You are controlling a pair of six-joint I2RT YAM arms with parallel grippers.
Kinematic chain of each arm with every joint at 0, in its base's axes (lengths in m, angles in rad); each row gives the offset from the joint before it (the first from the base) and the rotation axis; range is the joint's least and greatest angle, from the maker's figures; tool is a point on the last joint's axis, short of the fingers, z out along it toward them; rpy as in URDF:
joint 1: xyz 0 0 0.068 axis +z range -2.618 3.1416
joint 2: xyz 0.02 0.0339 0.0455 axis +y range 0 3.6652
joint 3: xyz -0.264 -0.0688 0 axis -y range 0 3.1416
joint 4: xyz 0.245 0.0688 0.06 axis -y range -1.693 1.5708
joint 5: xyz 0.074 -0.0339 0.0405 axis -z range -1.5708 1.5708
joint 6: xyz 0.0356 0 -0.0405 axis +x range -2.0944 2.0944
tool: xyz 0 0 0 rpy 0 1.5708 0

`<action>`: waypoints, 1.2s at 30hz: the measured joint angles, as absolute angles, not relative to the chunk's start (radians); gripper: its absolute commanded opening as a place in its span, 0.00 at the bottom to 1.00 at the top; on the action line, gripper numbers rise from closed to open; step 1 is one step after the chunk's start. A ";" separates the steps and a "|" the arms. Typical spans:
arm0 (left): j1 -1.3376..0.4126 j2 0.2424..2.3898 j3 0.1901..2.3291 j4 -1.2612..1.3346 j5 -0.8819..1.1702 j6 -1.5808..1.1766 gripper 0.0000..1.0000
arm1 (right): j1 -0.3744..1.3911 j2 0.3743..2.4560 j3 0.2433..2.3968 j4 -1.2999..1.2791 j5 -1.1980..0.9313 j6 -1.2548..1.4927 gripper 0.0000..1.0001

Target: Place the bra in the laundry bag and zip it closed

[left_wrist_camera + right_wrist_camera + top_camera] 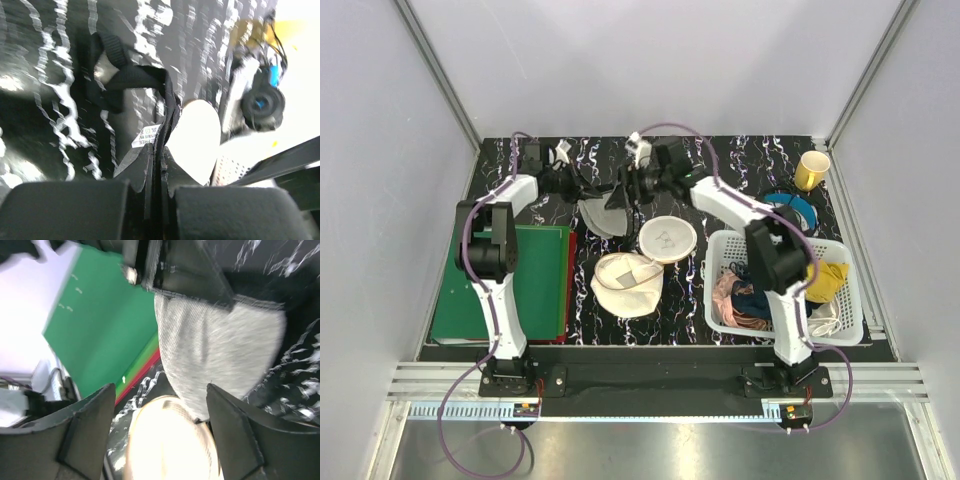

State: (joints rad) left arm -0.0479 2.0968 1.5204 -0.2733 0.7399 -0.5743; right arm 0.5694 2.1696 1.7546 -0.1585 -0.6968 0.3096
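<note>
bra: one grey-cupped bra with black straps [603, 212]; at far middle of black marbled table [720, 160], hanging from the left gripper alone; lower cup hangs just beyond the bag
left gripper [159, 187]: dark pads [65, 210] pressed together on the bra's black edge; white label shows just above the pinch; strap loops away over the table
right gripper [160, 390]: fingers [85, 435] wide apart; grey cup tip hangs in the gap, touching neither finger as far as visible; holds nothing
laundry bag: one round cream-white clamshell laundry bag [628, 288]; lies open at table middle, two halves side by side, far half showing a small dark mark; near side of the bra, unzipped
basket: one white plastic lattice basket [775, 234] at right, mixed clothes inside
other: one yellow cup [812, 170] far right; one blue tape roll [790, 205] beside it; one green flat board [525, 280] at left, red edge under it
arms: two
</note>
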 measured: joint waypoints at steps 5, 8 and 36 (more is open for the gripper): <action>-0.056 1.976 1.514 -0.318 0.834 -0.498 0.00 | 0.518 1.977 1.716 -0.218 -0.693 0.288 0.96; -0.084 1.869 1.489 -0.322 0.867 -0.458 0.00 | 0.514 1.886 1.650 -0.245 -0.685 0.273 1.00; -0.556 1.311 1.298 -0.350 1.158 -0.296 0.00 | 0.550 0.989 1.182 -0.579 -0.772 0.107 1.00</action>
